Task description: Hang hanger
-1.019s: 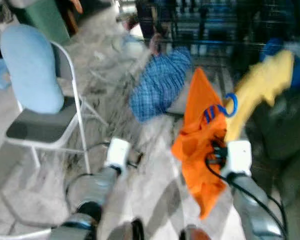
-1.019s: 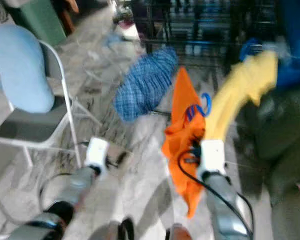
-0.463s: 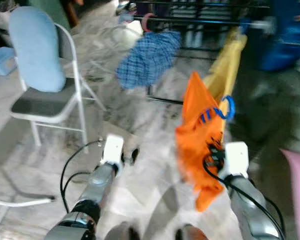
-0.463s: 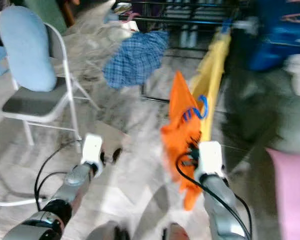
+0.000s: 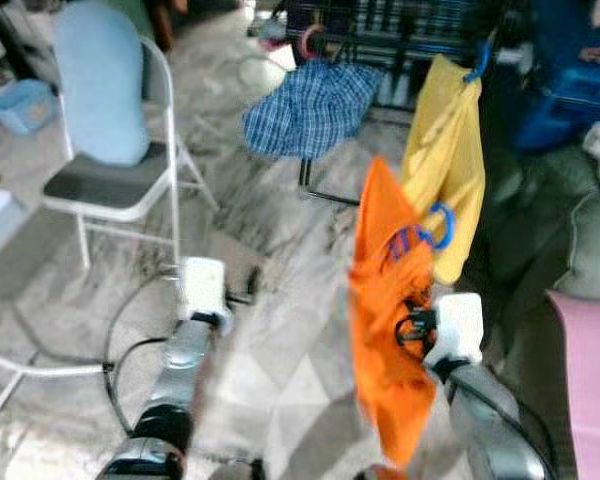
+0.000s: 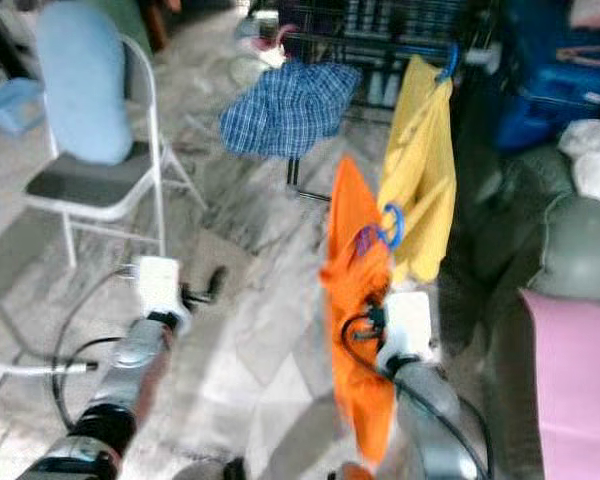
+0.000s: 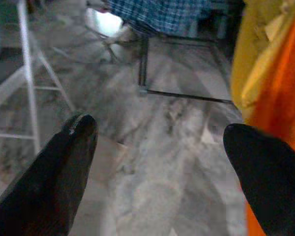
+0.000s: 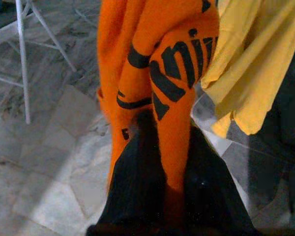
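An orange shirt (image 5: 384, 300) hangs on a blue hanger whose hook (image 5: 439, 225) sticks up at its right shoulder. My right gripper (image 8: 172, 164) is shut on the shirt's fabric, one black finger (image 8: 137, 162) on each side, holding it up in front of me. Beyond it stands a dark clothes rack (image 5: 400, 40) with a yellow shirt (image 5: 445, 150) on a blue hanger and a blue plaid shirt (image 5: 310, 108) on a pink one. The orange shirt hangs just below and left of the yellow one. My left gripper (image 7: 157, 147) is open over the floor, holding nothing.
A white folding chair with a pale blue back (image 5: 105, 90) stands at the left. Green upholstery (image 5: 580, 250) and a pink cushion (image 5: 590, 390) are at the right, with blue bins (image 5: 580, 90) behind. A black cable (image 5: 120, 350) runs along my left arm above the marble floor.
The view has shifted and the rack with the yellow and plaid shirts looks higher in view and less blurred. The right gripper still holds the orange shirt; the left arm stays low.
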{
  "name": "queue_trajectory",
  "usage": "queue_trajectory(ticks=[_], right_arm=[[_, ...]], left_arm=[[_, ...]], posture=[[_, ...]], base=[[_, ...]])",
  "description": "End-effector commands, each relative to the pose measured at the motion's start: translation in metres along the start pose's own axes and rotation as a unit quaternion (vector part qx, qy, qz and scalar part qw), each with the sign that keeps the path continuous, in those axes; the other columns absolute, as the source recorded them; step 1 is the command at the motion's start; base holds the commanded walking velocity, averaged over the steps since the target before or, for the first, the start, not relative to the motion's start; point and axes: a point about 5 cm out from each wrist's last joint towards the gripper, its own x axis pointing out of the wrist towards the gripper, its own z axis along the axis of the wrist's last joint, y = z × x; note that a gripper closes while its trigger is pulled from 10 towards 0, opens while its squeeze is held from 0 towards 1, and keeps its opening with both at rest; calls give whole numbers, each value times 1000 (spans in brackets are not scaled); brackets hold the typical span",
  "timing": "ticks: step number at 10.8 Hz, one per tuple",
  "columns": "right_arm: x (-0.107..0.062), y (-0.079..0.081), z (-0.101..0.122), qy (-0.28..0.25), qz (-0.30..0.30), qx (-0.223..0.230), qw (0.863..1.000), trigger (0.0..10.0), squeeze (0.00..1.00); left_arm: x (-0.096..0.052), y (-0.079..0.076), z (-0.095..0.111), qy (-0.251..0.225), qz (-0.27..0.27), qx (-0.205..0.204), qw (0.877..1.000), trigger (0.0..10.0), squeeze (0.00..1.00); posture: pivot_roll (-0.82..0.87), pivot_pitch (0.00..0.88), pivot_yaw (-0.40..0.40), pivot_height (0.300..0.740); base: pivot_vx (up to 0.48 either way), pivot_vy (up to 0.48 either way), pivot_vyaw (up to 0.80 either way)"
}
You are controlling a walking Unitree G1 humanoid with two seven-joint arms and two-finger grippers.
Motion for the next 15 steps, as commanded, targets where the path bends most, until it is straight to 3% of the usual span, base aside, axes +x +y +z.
queue_trajectory(ticks=[1, 5, 8, 11, 13, 15], right_arm=[[4, 8, 5, -14, 9, 5, 1000, 10000, 0], [1, 8, 1, -9, 2, 7, 1000, 10000, 0], [1, 10, -1, -6, 1, 2, 1000, 10000, 0], [-4, 20, -6, 9, 71, -43, 997, 10000, 0], [-11, 8, 8, -9, 144, -73, 987, 10000, 0], [-14, -2, 27, -29, 185, -83, 979, 10000, 0]], left_arm=[[-1, 11, 3, 0, 11, 7, 1000, 10000, 0], [-2, 4, -1, 19, -15, 12, 1000, 10000, 0], [-5, -1, -6, 30, -32, 14, 999, 10000, 0], [-5, -4, -6, 26, -74, 30, 997, 10000, 0], [0, 0, 1, 19, -88, 65, 994, 10000, 0], [11, -4, 18, -11, -92, 71, 993, 10000, 0]], posture=[[-148, 132, 53, 740], [-163, 144, 68, 740], [-167, 148, 74, 740], [-167, 155, 70, 740], [-177, 158, 72, 740], [-182, 156, 70, 740]], base=[[0, 480, -431], [0, 480, -784], [0, 480, 0], [0, 0, 0], [0, 0, 0], [0, 0, 0]])
